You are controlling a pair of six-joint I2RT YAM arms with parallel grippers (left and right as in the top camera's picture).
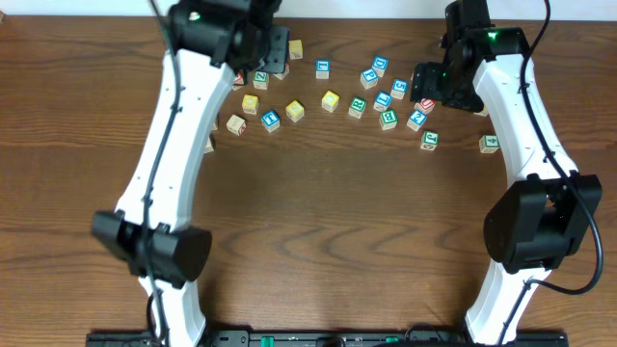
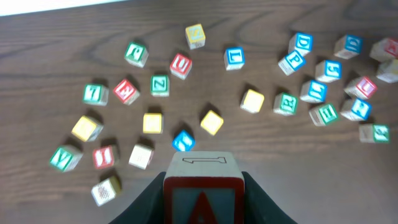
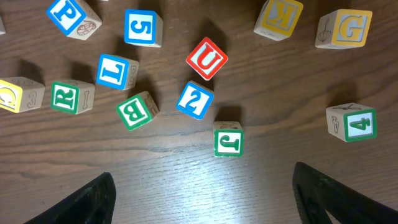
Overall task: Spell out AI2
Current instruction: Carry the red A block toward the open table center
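Note:
My left gripper (image 2: 203,198) is shut on a wooden block (image 2: 203,180) with a red letter A on its front face, and holds it above the scattered blocks. In the overhead view the left gripper (image 1: 255,53) hangs over the far left cluster and hides the A block. My right gripper (image 3: 202,196) is open and empty, and hovers over the far right cluster (image 1: 429,89). A blue 2 block (image 3: 195,100) lies just ahead of its fingers and also shows in the overhead view (image 1: 416,119). I cannot make out an I block.
Several letter and number blocks lie in a band across the far part of the wooden table (image 1: 318,222). Near the right gripper are a green J (image 3: 228,140), red U (image 3: 206,58), green B (image 3: 137,111) and green 4 (image 3: 352,122).

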